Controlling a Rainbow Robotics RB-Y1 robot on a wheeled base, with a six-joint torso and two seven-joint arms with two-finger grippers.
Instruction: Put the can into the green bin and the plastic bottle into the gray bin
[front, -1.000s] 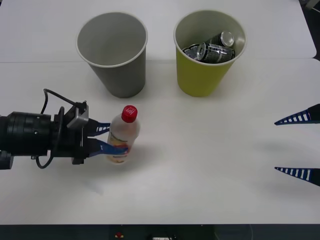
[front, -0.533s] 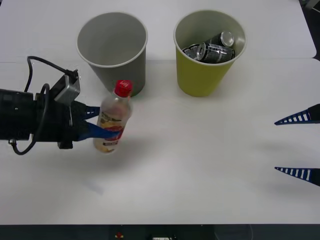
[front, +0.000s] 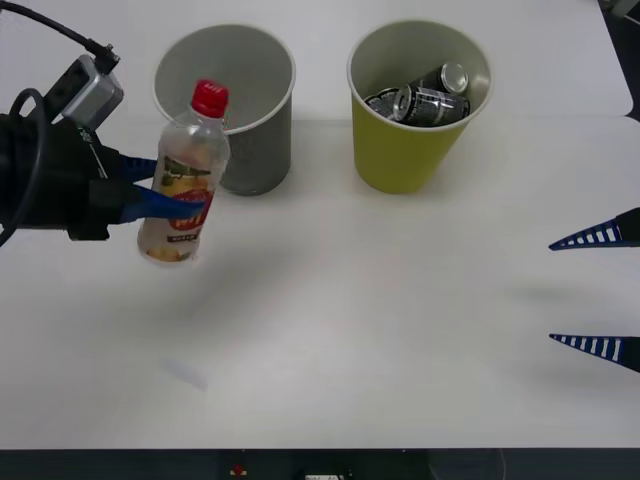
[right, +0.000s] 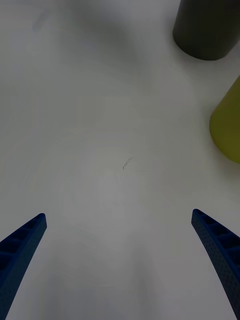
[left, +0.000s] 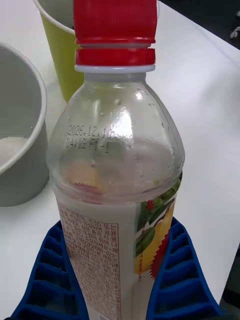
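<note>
Bottle position: plastic bottle (front: 183, 180) is held clear of the table (front: 400, 330), near upright with a slight tilt, red cap (front: 209, 97) uppermost. It hangs just beside the gray bin (front: 240, 100), on that bin's left side, and the cap overlaps the bin's rim in the front view.
Left gripper: left gripper (front: 165, 190) has its blue ribbed fingers (left: 50, 270) pinching the plastic bottle across the labelled lower body, one finger on each side, as the left wrist view shows.
Right gripper: right gripper (front: 598, 292) waits over the right side of the table, fingers spread wide, nothing between them.
Handling estimate: contents appear low or absent, so the load is judged light. Thin clear walls will probably flex under pressure; firm squeezing may dent them or let the smooth label slip.
Hold point: mid to lower body on the label, as now, is judged suitable. The tapered shoulder under the red cap would offer a poorer seat.
Gray bin: open mouth, seen empty inside.
Green bin: green bin (front: 410, 150) stands to the right of the gray bin, apart from it, with dark cans (front: 420, 98) already inside.
Remaining step: carry the plastic bottle over the gray bin's mouth and release.
</note>
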